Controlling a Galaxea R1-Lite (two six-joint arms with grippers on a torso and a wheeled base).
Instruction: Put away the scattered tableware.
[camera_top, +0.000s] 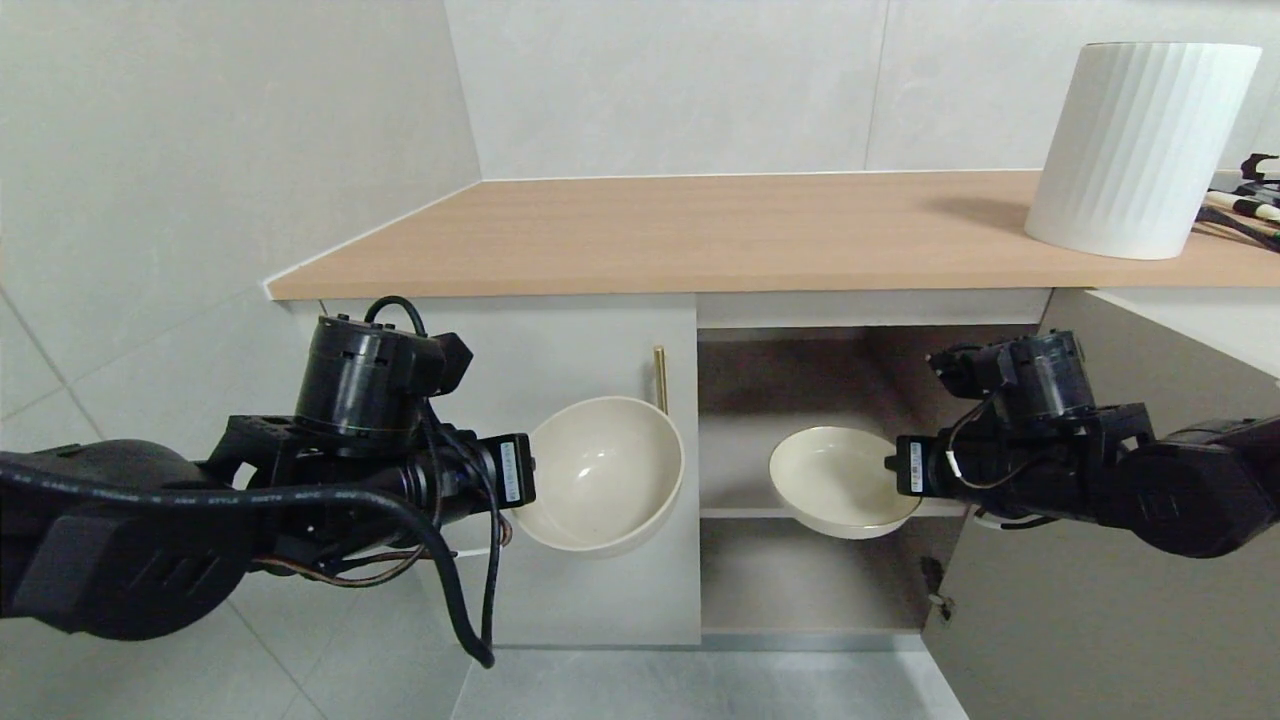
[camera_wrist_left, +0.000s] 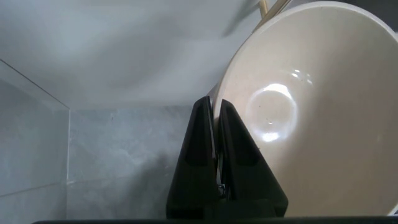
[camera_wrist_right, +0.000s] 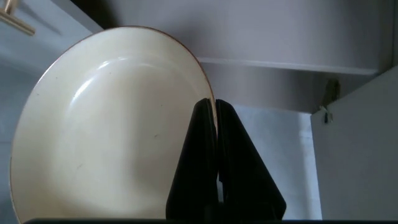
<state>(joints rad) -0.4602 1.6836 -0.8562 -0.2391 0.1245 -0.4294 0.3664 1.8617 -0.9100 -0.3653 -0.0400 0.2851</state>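
Head view: left gripper (camera_top: 522, 476) clamped on rim of bowl (camera_top: 605, 478). Bowl held in air before closed door (camera_top: 575, 345), left of cabinet (camera_top: 790, 380) opening. Right gripper (camera_top: 898, 466) clamped on rim of plate (camera_top: 835, 482). Plate at shelf (camera_top: 730, 510) level, directly before opening. Right arm nearer; shelf straight ahead of plate.

Left wrist view: jaws nearly together, bowl rim pinched between.

Right wrist view: jaws nearly together on plate rim, cabinet beyond.

We see two matte black arms. The left arm (camera_top: 120, 540) bears a ribbed cylindrical housing (camera_top: 365, 375) and thick black cables (camera_top: 450, 580); the right arm (camera_top: 1180, 490) carries a similar housing. White labels (camera_top: 508, 470) mark both wrists. The left gripper (camera_wrist_left: 215, 106) and right gripper (camera_wrist_right: 216, 106) have flat, tapering black fingers (camera_wrist_left: 200, 143).
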